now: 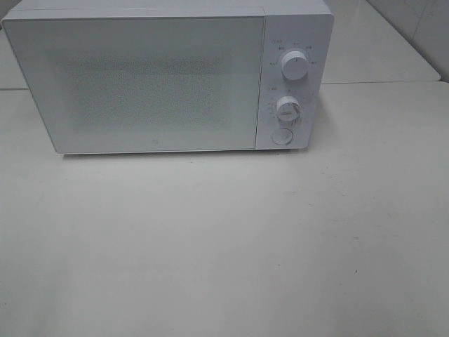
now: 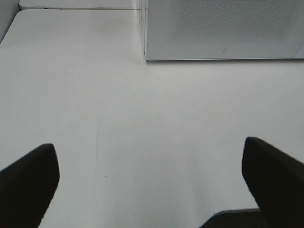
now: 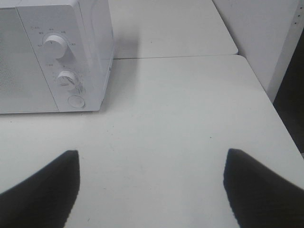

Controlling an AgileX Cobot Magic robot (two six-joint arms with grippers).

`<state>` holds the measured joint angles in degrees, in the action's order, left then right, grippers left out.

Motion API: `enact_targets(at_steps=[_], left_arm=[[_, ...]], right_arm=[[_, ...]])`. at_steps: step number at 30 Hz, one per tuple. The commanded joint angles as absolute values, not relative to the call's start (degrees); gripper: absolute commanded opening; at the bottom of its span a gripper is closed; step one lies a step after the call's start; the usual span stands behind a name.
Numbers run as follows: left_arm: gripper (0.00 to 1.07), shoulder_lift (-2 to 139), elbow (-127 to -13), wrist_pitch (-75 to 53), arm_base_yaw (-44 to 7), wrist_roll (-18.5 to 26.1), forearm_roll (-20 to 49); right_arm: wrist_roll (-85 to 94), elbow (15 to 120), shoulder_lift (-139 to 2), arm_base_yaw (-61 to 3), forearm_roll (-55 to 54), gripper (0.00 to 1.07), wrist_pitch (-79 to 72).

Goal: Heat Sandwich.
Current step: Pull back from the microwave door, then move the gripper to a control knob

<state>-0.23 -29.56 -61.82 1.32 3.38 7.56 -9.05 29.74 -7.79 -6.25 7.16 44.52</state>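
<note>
White matte table (image 1: 224, 246), flat and faintly scuffed, is seen across all views; a second table of the same finish (image 1: 379, 42) is butted against it behind, with a thin seam between. A boxy white microwave (image 1: 168, 77) with rounded corners is set at the back of the table. Its door (image 1: 140, 81) is shut, and its panel is frosted with a fine dotted mesh. Right of the door, two round ribbed knobs are stacked, upper knob (image 1: 295, 64) above lower knob (image 1: 288, 109), with a round button (image 1: 281, 136) below them.

The sandwich is not seen in any view, so its place relative to either gripper cannot be told.

The left gripper (image 2: 148, 144) is spread wide, its dark smooth fingers (image 2: 28, 185) well apart over bare table in front of the microwave door, nothing between them. The right gripper (image 3: 152, 153) is also spread, its fingers (image 3: 38, 194) empty, in front and to the right of the microwave's knob panel. A pale wall (image 3: 256, 38) is seen right of the microwave, past the table edge.
</note>
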Motion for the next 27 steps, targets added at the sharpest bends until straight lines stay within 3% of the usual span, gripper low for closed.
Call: enact_targets(at_steps=[1, 27], left_arm=[[0.98, -1.60, -29.56, -61.54, 1.49, 3.04, 8.08], [0.98, -1.60, -29.56, -61.54, 1.49, 3.04, 8.08]], right_arm=[[-8.42, 29.34, -10.20, -5.90, 7.05, 0.76, 41.08], [-10.26, 28.88, -37.70, -5.90, 6.88, 0.76, 16.62]])
